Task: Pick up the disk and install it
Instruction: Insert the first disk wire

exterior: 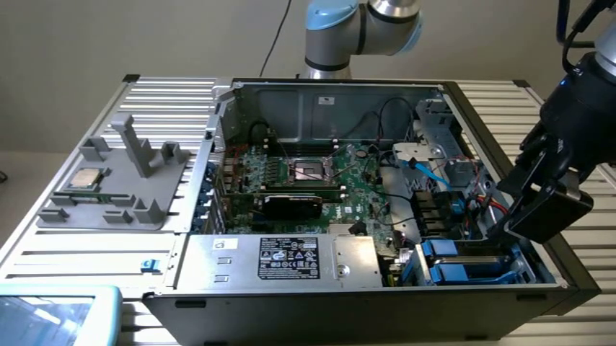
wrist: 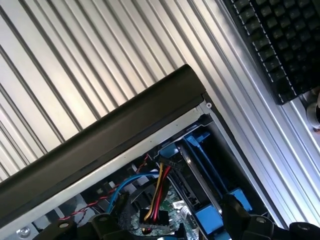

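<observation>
Disk (exterior: 451,248): seated in the drive bay at the near corner of the computer case (exterior: 337,310), on the exterior view's right. Its bright blue carrier front faces the case interior. A second blue-fronted drive (exterior: 464,272) lies just beside it, closer to the case's near wall. Which of the two is the task's item cannot be confirmed; the one nearer the end effector is taken as the disk.

End effector (exterior: 520,220): positioned above the bay's outer end, over the case's right-hand wall. Its fingers are spread wide and nothing is held. It is near the disk; contact cannot be confirmed. In the wrist view the dark fingers (wrist: 245,220) flank the bay, with the blue carrier rails and a red-and-yellow cable bundle (wrist: 159,187) between them.

Case interior: motherboard (exterior: 322,176) in the middle, a black expansion card (exterior: 293,205) across it, and the labelled power supply (exterior: 288,259) along the near wall.

Bench (exterior: 58,252): ribbed metal, carrying the case. Towards its edge on the exterior view's left stands a grey fixture (exterior: 135,198) with a small square processor chip (exterior: 86,178) resting on it, well apart from the case's bay. A small blue clip (exterior: 147,265) sits near the case's near left corner. A black keyboard (wrist: 280,40) lies on the bench beyond the case's near wall.
</observation>
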Controlling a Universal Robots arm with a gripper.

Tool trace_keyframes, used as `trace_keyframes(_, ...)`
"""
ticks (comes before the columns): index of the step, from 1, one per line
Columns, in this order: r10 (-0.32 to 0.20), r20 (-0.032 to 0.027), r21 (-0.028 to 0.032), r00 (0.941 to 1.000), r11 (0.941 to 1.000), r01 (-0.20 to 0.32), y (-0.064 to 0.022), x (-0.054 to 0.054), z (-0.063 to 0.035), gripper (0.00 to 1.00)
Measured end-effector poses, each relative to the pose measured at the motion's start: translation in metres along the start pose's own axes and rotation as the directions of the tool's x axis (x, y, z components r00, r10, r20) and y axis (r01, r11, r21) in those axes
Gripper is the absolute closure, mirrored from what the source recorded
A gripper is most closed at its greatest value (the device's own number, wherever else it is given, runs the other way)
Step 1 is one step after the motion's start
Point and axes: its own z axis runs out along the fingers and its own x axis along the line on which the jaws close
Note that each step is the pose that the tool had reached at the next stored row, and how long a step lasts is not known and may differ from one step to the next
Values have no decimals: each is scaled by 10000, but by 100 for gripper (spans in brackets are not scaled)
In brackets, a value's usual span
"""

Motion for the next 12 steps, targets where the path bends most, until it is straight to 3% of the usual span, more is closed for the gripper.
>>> trace_keyframes(2, -235, -49, 40, 9997, 9997, 235, 0, -1, -3, 18)
trace_keyframes(6, -765, -89, 84, 9970, 9970, 766, 1, 1, -24, 18)
trace_keyframes(12, -1546, -169, 153, 9878, 9878, 1549, 5, 5, -66, 18)
